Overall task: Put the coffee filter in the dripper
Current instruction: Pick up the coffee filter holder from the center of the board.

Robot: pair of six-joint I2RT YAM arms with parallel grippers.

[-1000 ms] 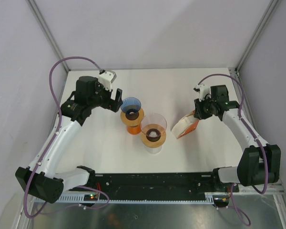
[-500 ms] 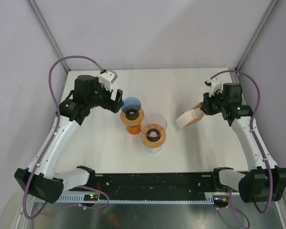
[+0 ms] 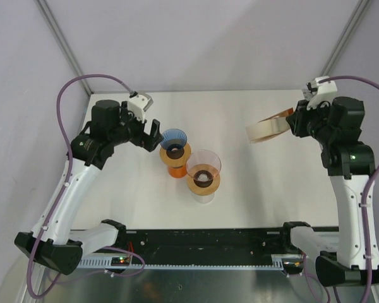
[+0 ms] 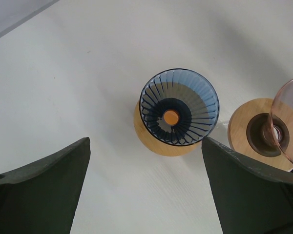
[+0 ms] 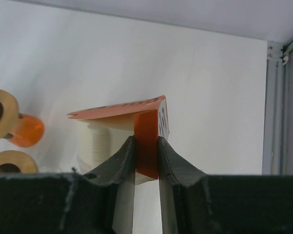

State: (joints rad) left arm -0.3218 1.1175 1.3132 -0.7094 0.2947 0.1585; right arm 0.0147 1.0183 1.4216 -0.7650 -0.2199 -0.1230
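Orange card is showing between the fingers of the right claw (image 5: 146, 142), which is clamping the tab of the filter pack (image 3: 268, 128) and holding it in the air over the far right part of the table (image 3: 252, 189), well apart from both drippers. The cream filters are hanging under the orange cover, tilted to one side. The left claw (image 3: 153, 134) is hovering just beside the blue dripper (image 4: 178, 107) with its fingers spread wide and nothing between them.

The right arm is carrying the pack up and away from the drippers. To do this well, it is going to need a slow, level sweep, since a grip on a thin tab is letting the stack swing and sag. The blue dripper looks like the likelier target, as the left claw is waiting there. The pink dripper (image 3: 204, 165) is standing just beside the blue one, on the side the pack would come from, so a high path is safer than a low one that could clip its rim. A single filter is likely having to be peeled from the stack, and the spread left claw is well placed for that.
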